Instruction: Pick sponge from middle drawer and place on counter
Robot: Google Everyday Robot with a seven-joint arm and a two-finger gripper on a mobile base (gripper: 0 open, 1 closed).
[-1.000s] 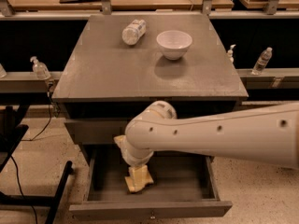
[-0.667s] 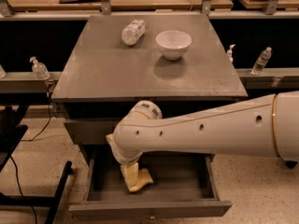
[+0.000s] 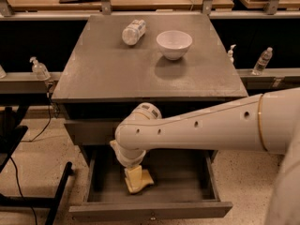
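The middle drawer [image 3: 187, 191] is pulled open below the counter [image 3: 140, 69]. The pale yellow sponge [image 3: 144, 181] lies in its tray, left of centre. My gripper [image 3: 132, 171] points down into the drawer from the white arm that comes in from the right. It sits right over the sponge's left part, and the wrist hides where they meet. I cannot tell whether it touches or holds the sponge.
A white bowl [image 3: 174, 44] and a plastic bottle [image 3: 133, 32] lying on its side are at the back of the counter. Small bottles [image 3: 39, 69] [image 3: 263, 60] stand on the side ledges. A black stand leg [image 3: 58, 191] is on the floor to the left.
The arm's wrist has shifted a little to the left over the drawer. The sponge lies in the same place.
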